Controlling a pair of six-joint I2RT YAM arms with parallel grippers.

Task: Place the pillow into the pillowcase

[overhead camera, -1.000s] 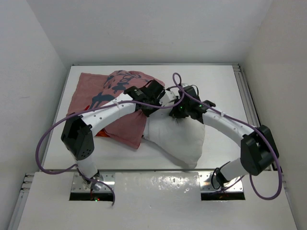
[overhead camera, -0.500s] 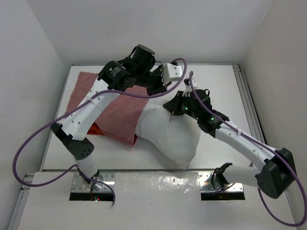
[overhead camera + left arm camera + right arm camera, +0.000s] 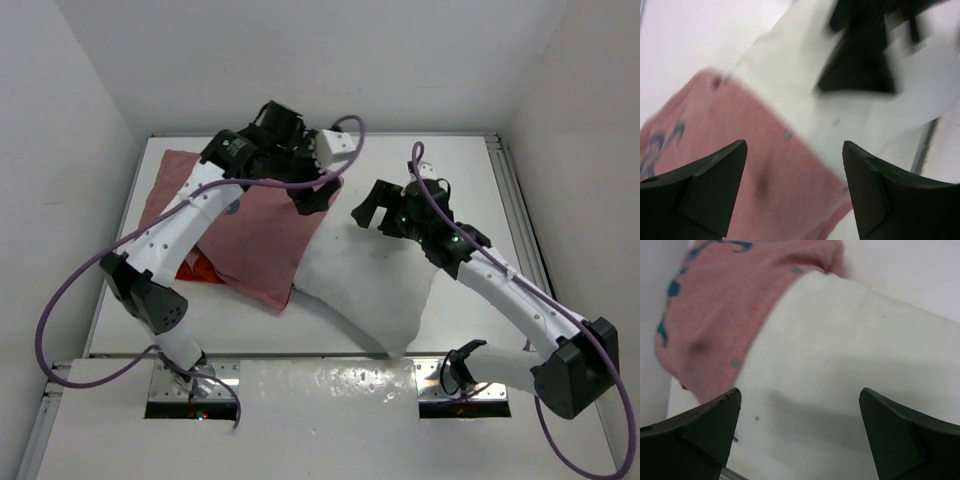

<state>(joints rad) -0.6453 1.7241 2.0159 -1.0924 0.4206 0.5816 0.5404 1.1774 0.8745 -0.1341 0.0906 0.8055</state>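
1. The large plain white puffy rectangular pillow (image 3: 372, 285) lies on the white table (image 3: 465, 165), around its middle and toward the near edge, with one pointed corner aimed at that edge.
2. The pink-and-red fabric pillowcase (image 3: 255, 235) is spread over the table's left half, paler pink reverse up. A strip of its red-orange printed side shows at its near-left edge.
3. The pillowcase's right edge lies over the pillow's left side. Most of the pillow is bare, and I cannot tell whether its covered part is inside the opening.
4. The left gripper (image 3: 318, 192) hangs above the far end of that overlap. Its black fingers are spread apart with nothing between them.
5. The right gripper (image 3: 368, 212) hovers just beside it, over the pillow's far part. Its jaws are wide apart and empty.
6. In the left wrist view, blurred, the right gripper shows dark above the white pillow.
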